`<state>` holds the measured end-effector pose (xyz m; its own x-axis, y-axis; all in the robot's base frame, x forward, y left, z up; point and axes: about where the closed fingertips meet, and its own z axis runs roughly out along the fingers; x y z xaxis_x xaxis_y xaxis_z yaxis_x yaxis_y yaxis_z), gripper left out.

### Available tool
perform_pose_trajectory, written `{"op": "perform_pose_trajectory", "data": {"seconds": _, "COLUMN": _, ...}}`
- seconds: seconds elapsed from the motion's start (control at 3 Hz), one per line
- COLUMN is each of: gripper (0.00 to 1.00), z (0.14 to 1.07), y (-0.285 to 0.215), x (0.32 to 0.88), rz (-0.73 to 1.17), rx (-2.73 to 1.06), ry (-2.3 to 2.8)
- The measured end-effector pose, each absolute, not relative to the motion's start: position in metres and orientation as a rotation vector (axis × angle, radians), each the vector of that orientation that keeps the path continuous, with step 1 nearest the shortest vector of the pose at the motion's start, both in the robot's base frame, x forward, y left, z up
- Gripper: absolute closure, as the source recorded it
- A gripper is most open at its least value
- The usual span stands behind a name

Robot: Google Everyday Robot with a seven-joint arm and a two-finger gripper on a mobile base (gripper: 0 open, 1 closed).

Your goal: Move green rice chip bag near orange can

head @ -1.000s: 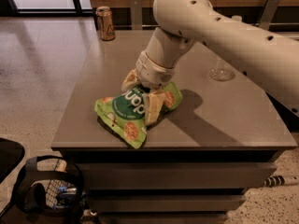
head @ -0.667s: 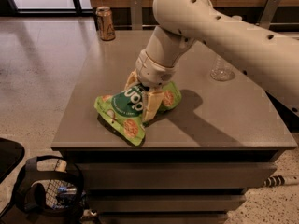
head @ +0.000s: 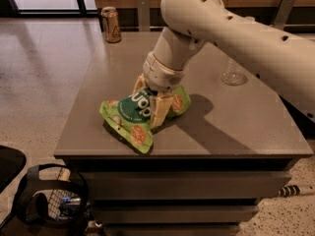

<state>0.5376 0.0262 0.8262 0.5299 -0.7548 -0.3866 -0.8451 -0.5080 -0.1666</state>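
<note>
Hardly anything has shifted in the last second: the gripper (head: 148, 101) and the chip bag (head: 129, 116) sit where they were.

We see the bag lying toward seven o'clock on the table (head: 231, 132), its middle bunched up between the gripper's two fingers, which seem clamped on that fold, though the wrist hides part of the contact. We think pinching the fold gives a hold on crinkly film that a flat grasp would not. The can (head: 111, 24) stands well apart at eleven o'clock, on the far corner.
</note>
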Motion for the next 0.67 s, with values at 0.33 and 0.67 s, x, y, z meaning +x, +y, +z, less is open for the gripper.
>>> {"op": "perform_pose_trajectory", "data": {"seconds": 0.33, "gripper": 1.0, "z": 0.845, "y": -0.003, "x": 0.569, "rz": 0.297, "rx": -2.437, "ry": 1.344}}
{"op": "perform_pose_trajectory", "data": {"seconds": 0.67, "gripper": 1.0, "z": 0.867, "y": -0.032, "x": 0.603, "rz": 0.189, "rx": -2.403, "ry": 1.348}}
